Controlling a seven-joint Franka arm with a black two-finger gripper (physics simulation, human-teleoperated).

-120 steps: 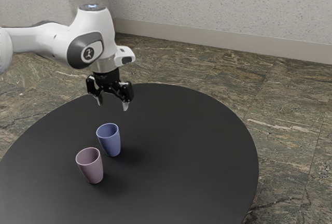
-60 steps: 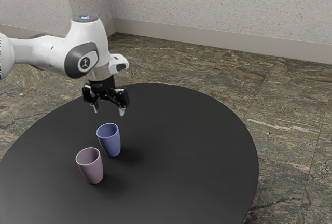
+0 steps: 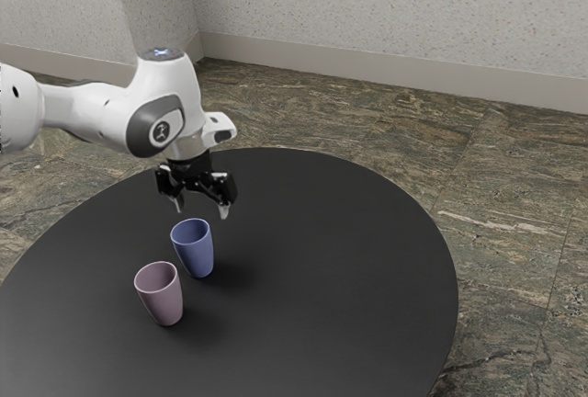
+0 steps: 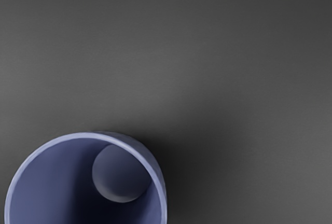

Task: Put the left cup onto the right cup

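Exterior view: 1 blue cup (image 3: pixel 193 247), 1 mauve cup (image 3: pixel 159 292), 1 table (image 3: pixel 349 259)

The wrist view's edge cuts off the blue cup (image 4: pixel 52 182), the exterior view's left the arm (image 3: pixel 83 112)

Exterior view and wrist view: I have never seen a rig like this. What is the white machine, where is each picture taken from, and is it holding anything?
The white machine is a simulated robot arm with two black fingers at its end. The exterior view comes from a camera beside the arm. The wrist view looks down from a camera on the arm's hand. On the round black table two upright cups stand side by side: a blue cup and a mauve cup. The fingers hang open above the blue cup and hold nothing. The wrist view shows that blue cup from above, with nothing inside it.
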